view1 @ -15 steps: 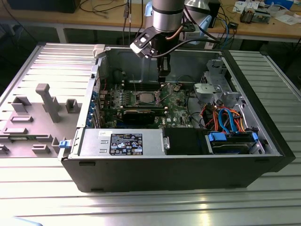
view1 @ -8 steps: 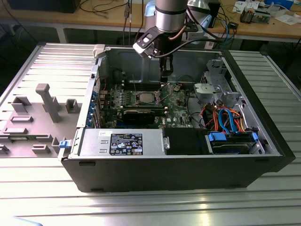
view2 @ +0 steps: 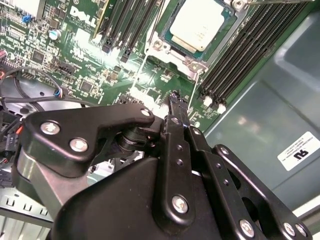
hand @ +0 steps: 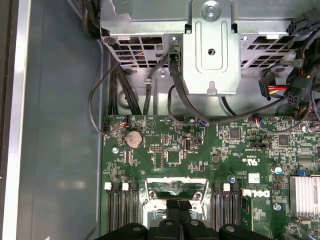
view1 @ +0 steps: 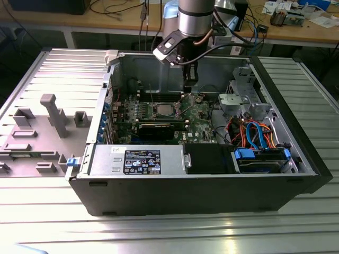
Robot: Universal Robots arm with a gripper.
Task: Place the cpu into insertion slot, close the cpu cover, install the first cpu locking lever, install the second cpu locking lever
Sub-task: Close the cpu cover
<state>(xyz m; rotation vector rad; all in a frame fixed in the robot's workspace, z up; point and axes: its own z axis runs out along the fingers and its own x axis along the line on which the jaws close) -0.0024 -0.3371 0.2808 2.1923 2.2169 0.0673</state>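
Note:
The cpu (view2: pixel 202 24), a square chip with a silvery top, lies in the insertion slot (view2: pixel 165 47) on the green board, and the cpu cover (view2: pixel 186 54) stands open as a metal frame beside it. Two thin wire levers (view2: pixel 137 75) run out from the socket's corners. In the exterior view the cpu (view1: pixel 163 109) sits mid-board, and my gripper (view1: pixel 189 79) hangs above the board, just to the exterior view's right of it. In both wrist views my gripper (view2: pixel 175 98) (hand: pixel 179 204) has its black fingers together, with nothing between them, over the socket's edge (hand: pixel 150 186).
Black memory slots (view2: pixel 250 45) flank the socket. A black graphics card (view1: pixel 159 128) lies in front of it, then the power supply (view1: pixel 140 160). A drive cage with blue and orange cables (view1: pixel 254 132) fills the exterior view's right. A metal bracket (hand: pixel 210 55) and loose cables (hand: pixel 95 100) border the board.

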